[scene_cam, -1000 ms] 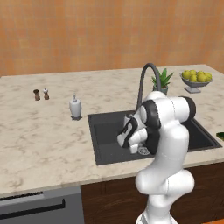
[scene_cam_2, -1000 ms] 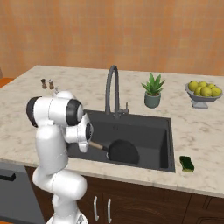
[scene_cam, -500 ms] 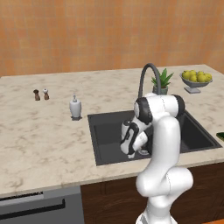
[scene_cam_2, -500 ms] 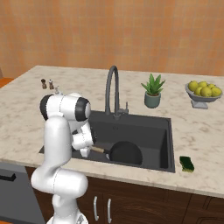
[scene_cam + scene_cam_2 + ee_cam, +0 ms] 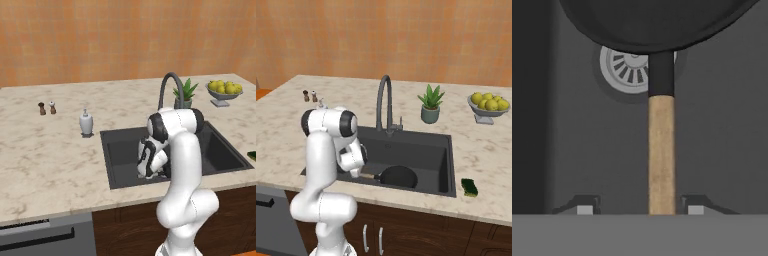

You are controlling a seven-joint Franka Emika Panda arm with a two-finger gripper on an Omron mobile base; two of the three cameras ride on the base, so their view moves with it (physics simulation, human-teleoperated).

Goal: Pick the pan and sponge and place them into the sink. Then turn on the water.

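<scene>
1. The gripper [image 5: 640,209] is open inside the sink [image 5: 443,150]; its fingertips [image 5: 585,209] stand clear on either side of the wooden handle.
2. The pan [image 5: 398,176] lies in the basin, partly covering the drain [image 5: 624,67].
3. The sponge [image 5: 470,186] rests on the tabletop [image 5: 481,145], right of the sink.
4. The faucet [image 5: 384,102] stands behind the basin.

no legible txt, no labels, no nos.
</scene>
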